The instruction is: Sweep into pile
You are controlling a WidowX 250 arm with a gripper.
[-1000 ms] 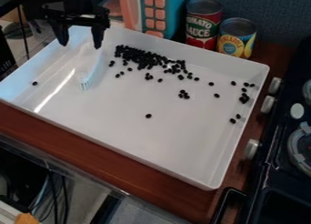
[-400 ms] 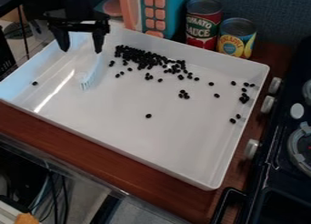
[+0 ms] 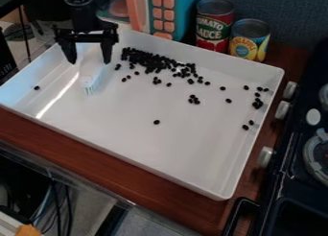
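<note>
Hanging spread wide, empty: gripper [image 3: 89,62] above brush [image 3: 92,81], its long axis and bristles toward tray's near edge; open room by near-right corner of tray [image 3: 192,158].

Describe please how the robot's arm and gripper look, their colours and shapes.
The robot arm is black, with a rounded section above the gripper. The gripper is black too: a wide crossbar carries two dark fingers, which narrow toward their tips.
</note>
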